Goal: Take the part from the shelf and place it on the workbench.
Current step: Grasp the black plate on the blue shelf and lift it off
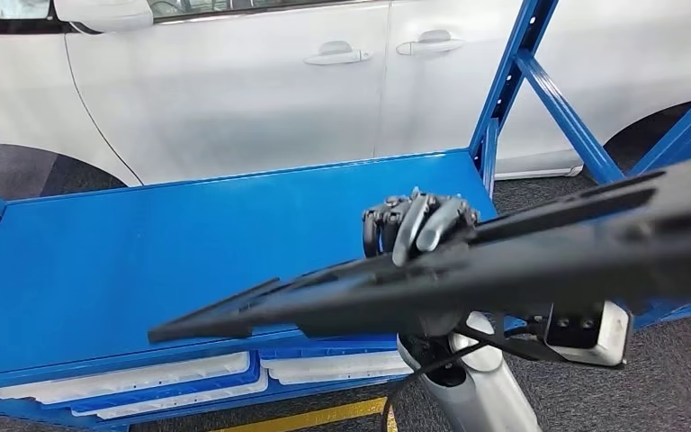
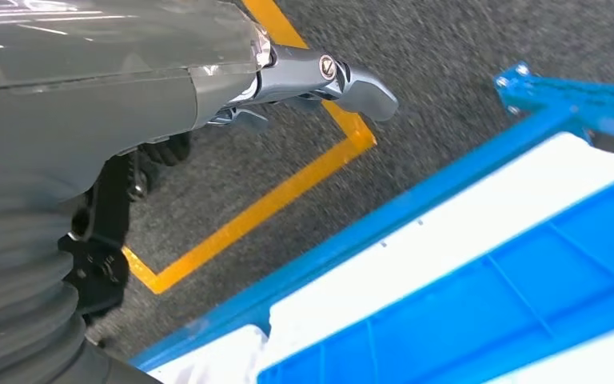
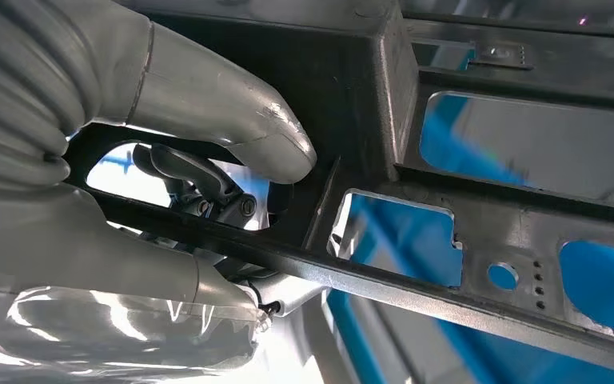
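A long black plastic part [image 1: 540, 256] with ribs and cut-out windows stretches from the right edge down to the left, across the front of the blue shelf top [image 1: 171, 252]. My right hand [image 1: 418, 225] grips it near the middle, fingers curled over its upper edge. In the right wrist view the thumb [image 3: 232, 120] presses on the part's frame [image 3: 448, 208] and the darker fingers wrap it from behind. My left hand [image 2: 208, 88] hangs low beside the shelf, above the floor, holding nothing, with its thumb stretched out.
A white car [image 1: 234, 90] stands close behind the shelf. Blue uprights and braces [image 1: 513, 81] rise at the shelf's right end. White and blue bins [image 1: 144, 378] sit on the level below the top. Yellow floor tape [image 2: 272, 200] marks the grey carpet.
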Controlling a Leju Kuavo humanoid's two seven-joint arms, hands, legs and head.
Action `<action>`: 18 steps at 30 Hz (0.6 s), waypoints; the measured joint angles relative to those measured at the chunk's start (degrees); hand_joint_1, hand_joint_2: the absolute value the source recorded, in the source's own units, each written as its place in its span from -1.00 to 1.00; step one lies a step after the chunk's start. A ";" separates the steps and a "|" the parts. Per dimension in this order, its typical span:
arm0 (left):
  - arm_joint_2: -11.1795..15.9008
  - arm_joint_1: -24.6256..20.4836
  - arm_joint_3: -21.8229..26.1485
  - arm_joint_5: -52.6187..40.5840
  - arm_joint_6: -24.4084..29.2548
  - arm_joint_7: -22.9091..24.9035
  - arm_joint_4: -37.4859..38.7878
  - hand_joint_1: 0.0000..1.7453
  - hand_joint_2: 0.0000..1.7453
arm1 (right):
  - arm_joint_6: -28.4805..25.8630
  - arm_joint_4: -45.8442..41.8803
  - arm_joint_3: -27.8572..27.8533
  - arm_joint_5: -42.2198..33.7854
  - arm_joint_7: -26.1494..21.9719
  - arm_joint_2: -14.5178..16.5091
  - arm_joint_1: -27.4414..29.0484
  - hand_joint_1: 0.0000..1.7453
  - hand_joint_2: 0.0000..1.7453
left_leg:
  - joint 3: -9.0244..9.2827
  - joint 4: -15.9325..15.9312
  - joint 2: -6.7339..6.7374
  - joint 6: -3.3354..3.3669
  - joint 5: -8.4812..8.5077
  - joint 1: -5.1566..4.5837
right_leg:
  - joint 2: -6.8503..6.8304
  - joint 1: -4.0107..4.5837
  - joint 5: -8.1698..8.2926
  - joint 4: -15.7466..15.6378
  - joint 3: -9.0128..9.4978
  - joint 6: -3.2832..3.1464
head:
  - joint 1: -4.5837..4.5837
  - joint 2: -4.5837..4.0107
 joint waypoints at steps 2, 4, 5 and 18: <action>0.05 -0.01 0.26 0.04 0.32 0.80 0.00 -1.00 1.00 | 2.01 -1.93 0.33 -0.20 0.47 -0.40 0.65 1.00 1.00 | 2.53 -4.59 0.02 0.13 2.88 0.01 | 0.12 0.00 -0.06 0.35 -0.14 0.08 | -0.01 0.00; 0.28 -0.40 0.64 0.05 0.81 1.93 0.00 -1.00 1.00 | 1.47 -3.25 1.04 -0.44 0.78 -0.95 0.54 1.00 1.00 | 6.17 -11.73 0.05 0.60 5.42 -0.13 | 0.24 0.15 -0.30 0.82 -0.37 0.43 | -0.01 0.00; 0.44 -0.63 0.79 0.03 1.04 2.45 0.00 -1.00 1.00 | 0.70 -3.81 1.44 -0.84 0.92 -1.32 0.36 1.00 1.00 | 7.33 -14.16 0.03 0.92 6.11 -0.23 | 0.24 0.23 -0.38 1.01 -0.50 0.72 | 0.00 0.00; 0.93 -0.71 1.29 0.07 0.69 3.68 0.00 -1.00 1.00 | -5.97 -4.33 5.62 0.15 0.79 -5.11 0.97 1.00 1.00 | 6.53 -15.23 -0.01 2.90 7.66 -0.23 | 0.14 -0.52 -4.72 10.50 -3.58 2.78 | 0.01 0.00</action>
